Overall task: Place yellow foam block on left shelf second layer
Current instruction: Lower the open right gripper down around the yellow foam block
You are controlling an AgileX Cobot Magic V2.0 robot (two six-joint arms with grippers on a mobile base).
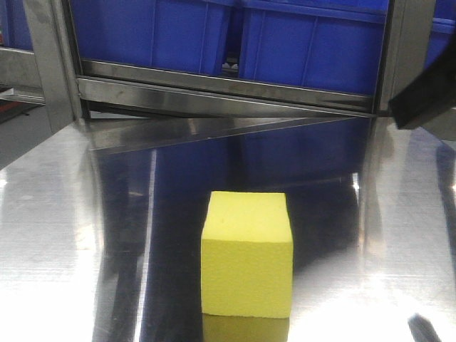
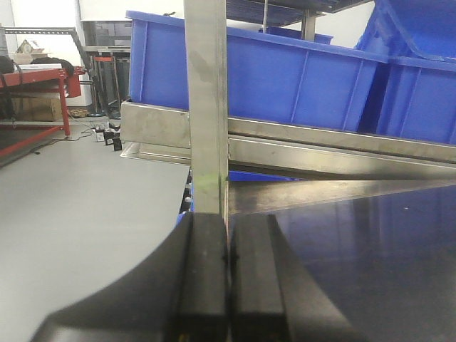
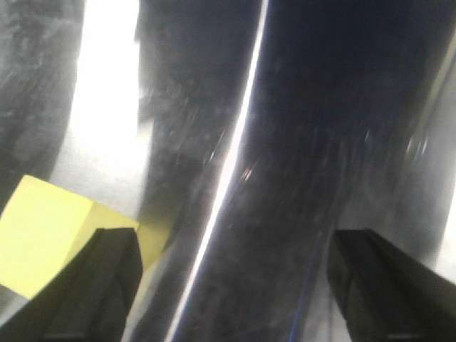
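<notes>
The yellow foam block (image 1: 247, 253) stands alone on the shiny steel table (image 1: 64, 214), near its front edge. In the right wrist view the yellow foam block (image 3: 43, 231) shows at the lower left, partly behind one finger (image 3: 107, 285). My right gripper (image 3: 235, 285) is open wide above the bare steel, with the block outside its jaws to the left. My left gripper (image 2: 228, 263) is shut with nothing between its pads, pointing at an upright steel post (image 2: 206, 107). A steel shelf ledge (image 1: 214, 89) runs behind the table.
Blue plastic bins (image 1: 306, 43) sit on the steel shelf at the back, and the blue bins (image 2: 285, 85) show at the top of the left wrist view too. A black arm part (image 1: 427, 100) juts in at the upper right. Grey floor and a red frame (image 2: 64, 85) lie off to the left.
</notes>
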